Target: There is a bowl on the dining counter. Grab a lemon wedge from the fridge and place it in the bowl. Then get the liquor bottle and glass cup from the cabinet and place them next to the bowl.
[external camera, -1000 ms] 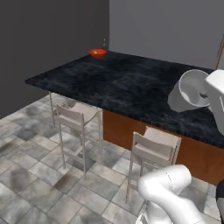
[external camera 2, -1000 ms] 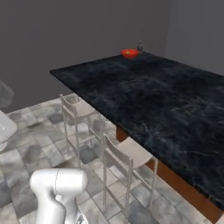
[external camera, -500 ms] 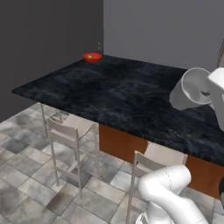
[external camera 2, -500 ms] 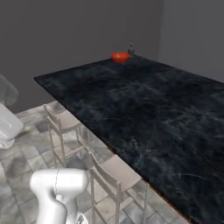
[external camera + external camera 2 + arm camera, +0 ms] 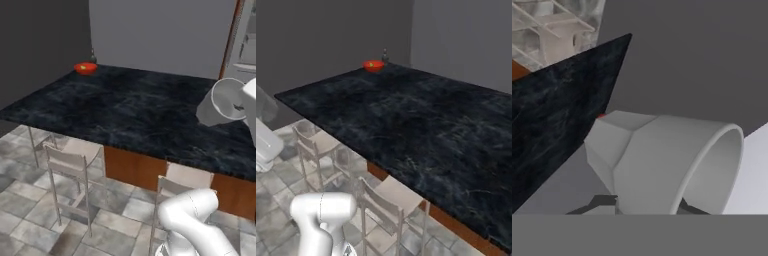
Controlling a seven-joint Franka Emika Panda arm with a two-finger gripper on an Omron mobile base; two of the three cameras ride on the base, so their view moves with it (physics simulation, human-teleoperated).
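Note:
The glass cup [image 5: 221, 101], a pale grey tumbler, hangs on its side above the right end of the dining counter [image 5: 135, 110]. My gripper [image 5: 643, 204] is shut on the glass cup [image 5: 662, 160], with its dark fingertips [image 5: 601, 202] at the cup's lower wall. The same cup [image 5: 263, 104] appears faintly at the left edge of the right base view. The red bowl [image 5: 85, 67] sits at the far corner of the counter with a small yellow lemon wedge [image 5: 83, 67] in it. A small dark liquor bottle [image 5: 385, 55] stands just behind the bowl [image 5: 373, 65].
Pale stools [image 5: 70, 159] [image 5: 184, 181] stand along the counter's near side on a grey tiled floor. Another stool stands at the counter's left end. A grey wall runs behind the counter, and a pale grey unit [image 5: 246, 40] rises at the top right.
The whole picture has shifted, so the base has moved along the counter; the bowl now sits elsewhere in both base views. The cup stays held in my gripper.

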